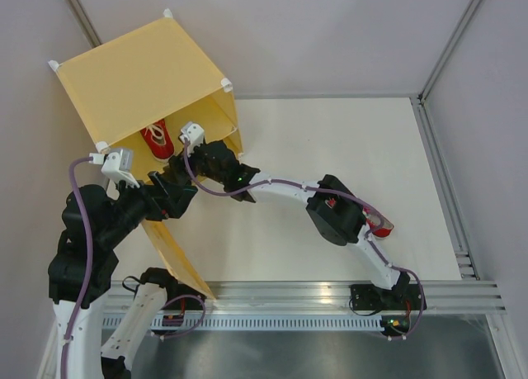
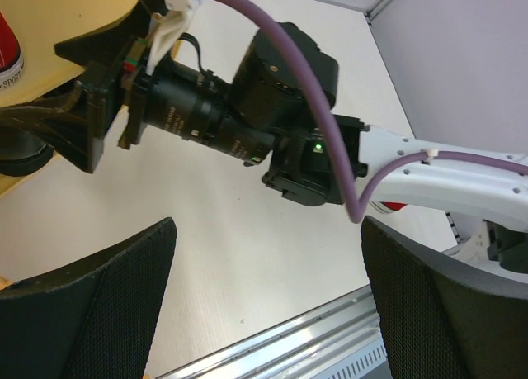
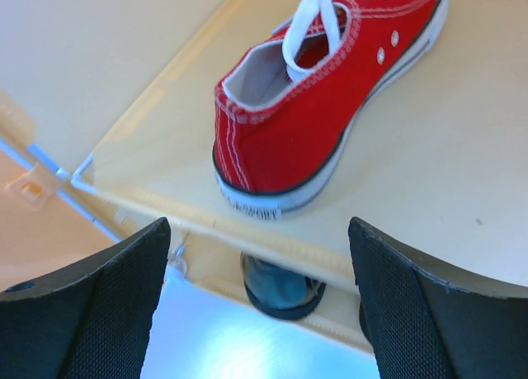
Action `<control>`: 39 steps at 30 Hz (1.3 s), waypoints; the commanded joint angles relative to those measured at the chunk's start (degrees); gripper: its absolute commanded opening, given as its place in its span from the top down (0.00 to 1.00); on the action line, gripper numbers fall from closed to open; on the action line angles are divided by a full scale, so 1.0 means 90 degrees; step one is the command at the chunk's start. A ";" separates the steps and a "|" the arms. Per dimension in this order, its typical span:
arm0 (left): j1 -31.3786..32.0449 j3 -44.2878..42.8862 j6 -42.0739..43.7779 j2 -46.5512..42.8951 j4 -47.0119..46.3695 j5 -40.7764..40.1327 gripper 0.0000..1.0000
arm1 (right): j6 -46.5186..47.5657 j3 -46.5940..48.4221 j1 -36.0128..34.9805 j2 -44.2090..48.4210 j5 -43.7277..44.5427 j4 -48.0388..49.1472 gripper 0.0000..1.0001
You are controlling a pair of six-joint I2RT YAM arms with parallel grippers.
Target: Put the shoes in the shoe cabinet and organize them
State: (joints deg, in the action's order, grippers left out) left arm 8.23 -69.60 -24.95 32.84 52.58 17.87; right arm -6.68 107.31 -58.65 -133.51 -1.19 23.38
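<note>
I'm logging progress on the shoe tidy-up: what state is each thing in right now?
Shoe cabinet: door swung open.
Red sneaker: upright on the inner shelf, heel toward the opening.
Second red sneaker: on the table, partly hidden by the right arm.
Black loafer: below the shelf, mostly hidden.
Left claw: open, empty.
Right claw: open, empty.

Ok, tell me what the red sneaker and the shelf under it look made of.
Red sneaker: matte canvas, by its woven look and white stitching; sole likely rubber. Shelf: smooth yellow panel, probably plastic, its edge slightly translucent.
</note>
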 commanded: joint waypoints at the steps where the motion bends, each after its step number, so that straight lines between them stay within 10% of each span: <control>1: -0.0035 -0.0118 0.0145 -0.0084 0.0291 -0.0442 0.04 | -0.0030 -0.0622 0.0033 0.1082 0.0074 0.0517 0.08; 19: -0.0035 -0.0167 0.0311 -0.0231 0.0301 -0.0765 0.04 | -0.0800 -0.4616 0.0579 0.4988 0.1588 -0.2196 0.09; 39: -0.0035 0.0077 0.0458 -0.0241 0.0154 -0.0823 0.02 | -0.2227 -0.7499 0.3313 0.7939 0.1187 -0.5682 0.07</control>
State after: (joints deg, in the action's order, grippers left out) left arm 8.23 -69.36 -24.38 31.86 52.25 16.10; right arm -23.92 40.05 -29.91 -65.60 11.44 -21.67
